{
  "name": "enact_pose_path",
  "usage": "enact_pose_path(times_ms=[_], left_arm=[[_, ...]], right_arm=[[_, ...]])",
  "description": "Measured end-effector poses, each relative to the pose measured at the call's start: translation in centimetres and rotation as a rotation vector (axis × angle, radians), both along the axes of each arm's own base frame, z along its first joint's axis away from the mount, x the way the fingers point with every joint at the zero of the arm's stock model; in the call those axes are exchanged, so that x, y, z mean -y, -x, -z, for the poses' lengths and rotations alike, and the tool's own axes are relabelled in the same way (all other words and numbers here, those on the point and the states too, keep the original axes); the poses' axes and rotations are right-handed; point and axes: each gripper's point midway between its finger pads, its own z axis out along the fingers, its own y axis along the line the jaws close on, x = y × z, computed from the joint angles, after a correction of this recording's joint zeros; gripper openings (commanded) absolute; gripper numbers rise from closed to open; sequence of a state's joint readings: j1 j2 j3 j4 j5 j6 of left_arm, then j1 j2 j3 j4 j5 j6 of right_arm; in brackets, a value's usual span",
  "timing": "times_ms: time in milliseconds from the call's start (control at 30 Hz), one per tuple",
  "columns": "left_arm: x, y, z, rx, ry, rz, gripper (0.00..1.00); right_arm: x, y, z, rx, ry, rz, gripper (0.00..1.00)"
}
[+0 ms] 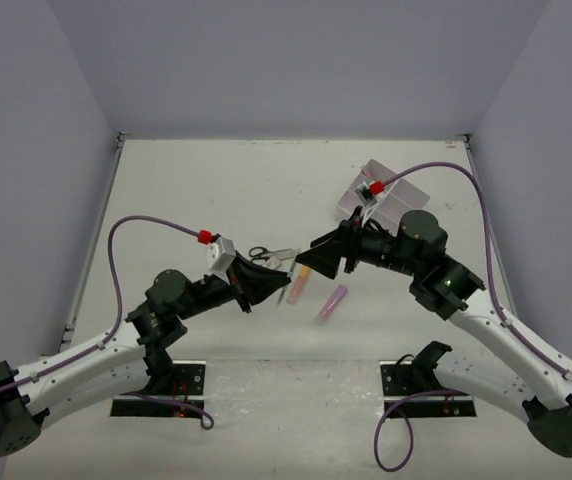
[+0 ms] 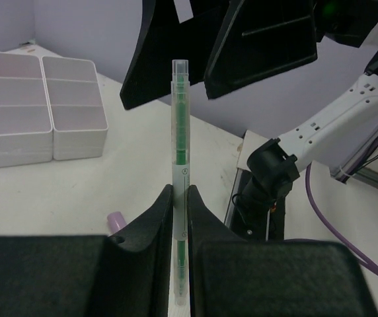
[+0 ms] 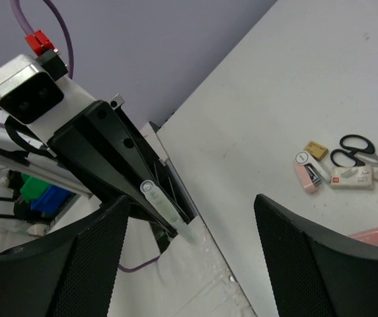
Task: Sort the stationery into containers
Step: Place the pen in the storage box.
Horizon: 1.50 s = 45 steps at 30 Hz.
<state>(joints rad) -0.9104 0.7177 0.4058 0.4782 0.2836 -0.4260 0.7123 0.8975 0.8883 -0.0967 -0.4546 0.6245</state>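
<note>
The pen (image 2: 180, 165), a clear barrel with green inside, stands up out of the left gripper (image 2: 181, 193), which is clenched on its lower half. The pen is off the counter (image 1: 216, 190), in the air between the two arms. Its capped tip points at the right gripper (image 3: 192, 211). That gripper is released, its two black fingers (image 3: 328, 257) spread wide to either side of the tip and touching neither the cap nor the barrel.

On the counter beneath and around the pen lies the rest of the stationery. The black-handled scissors (image 3: 354, 146) lie just beyond the pen, with a pink eraser (image 3: 306, 175) and a white eraser (image 3: 351, 176) beside them and a small tan piece (image 3: 316, 150) close by. An orange marker (image 1: 301, 278) lies near the pen on the right arm's side. A purple marker (image 1: 331, 302) lies a little farther out on that side and nearer the arm bases.

The white divided box (image 2: 76, 142) sits well apart from the pen, toward the far right of the counter.
</note>
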Motion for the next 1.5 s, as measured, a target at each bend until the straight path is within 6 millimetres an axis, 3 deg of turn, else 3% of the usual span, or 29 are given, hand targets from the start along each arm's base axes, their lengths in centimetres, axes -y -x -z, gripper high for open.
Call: enact_pose_path(times_ms=[133,267,300,367,400,433,467,533,633,733,800,900,1000,1133,1267,1367,1500], left_arm=[[0.2,0.1,0.0,0.008,0.006,0.014,0.0],[0.5,0.1,0.5,-0.001,-0.007,0.023,0.0],[0.6,0.1,0.6,-0.002,-0.009,0.025,0.0],[0.7,0.2,0.6,-0.003,-0.01,0.033,0.0],[0.7,0.3,0.5,-0.001,-0.007,0.037,0.12],[0.7,0.2,0.4,0.002,-0.004,0.035,0.42],[0.7,0.2,0.4,0.003,-0.003,0.034,0.55],[0.7,0.1,0.5,-0.007,-0.016,0.032,0.98],[0.8,-0.5,0.8,-0.049,-0.068,0.006,1.0],[0.7,-2.1,-0.4,-0.106,-0.128,-0.075,1.0],[0.1,-3.2,-1.4,-0.155,-0.191,-0.15,1.0],[-1.6,-4.6,-2.5,-0.2,-0.264,-0.27,1.0],[-4.7,-4.8,-1.3,-0.233,-0.364,-0.386,1.0],[-8.3,-4.0,0.3,-0.242,-0.45,-0.472,1.0],[-9.6,-2.9,0.8,-0.226,-0.442,-0.463,1.0],[-9.8,-2.3,1.1,-0.218,-0.43,-0.441,1.0],[-9.9,-2.2,2.0,-0.216,-0.432,-0.438,1.0]], right_arm=[[-1.5,1.5,0.7,-0.022,0.014,-0.063,0.6],[-2.2,2.0,0.8,-0.016,0.016,-0.079,0.24],[-2.3,1.9,0.7,-0.012,0.014,-0.074,0.05],[-2.2,1.4,0.6,0.002,0.015,-0.048,0.0],[-2.1,1.1,0.7,0.009,0.018,-0.033,0.0],[-2.0,0.9,0.7,0.011,0.019,-0.023,0.0],[-2.0,0.7,0.7,0.015,0.02,-0.013,0.0],[-1.9,0.4,0.7,0.023,0.024,0.004,0.0],[-1.4,-0.9,1.0,0.053,0.054,0.07,0.0],[0.3,-4.5,1.0,0.097,0.136,0.24,0.0],[2.9,-8.3,0.7,0.13,0.211,0.41,0.0],[9.2,-14.2,0.0,0.172,0.331,0.73,0.0],[15.8,-18.2,-0.8,0.185,0.443,1.004,0.0],[21.8,-22.9,-2.4,0.196,0.535,1.236,0.0],[24.1,-27.9,-1.4,0.199,0.607,1.315,0.0],[23.6,-30.6,1.3,0.186,0.691,1.281,0.0],[22.9,-32.5,5.2,0.158,0.773,1.225,0.0]])
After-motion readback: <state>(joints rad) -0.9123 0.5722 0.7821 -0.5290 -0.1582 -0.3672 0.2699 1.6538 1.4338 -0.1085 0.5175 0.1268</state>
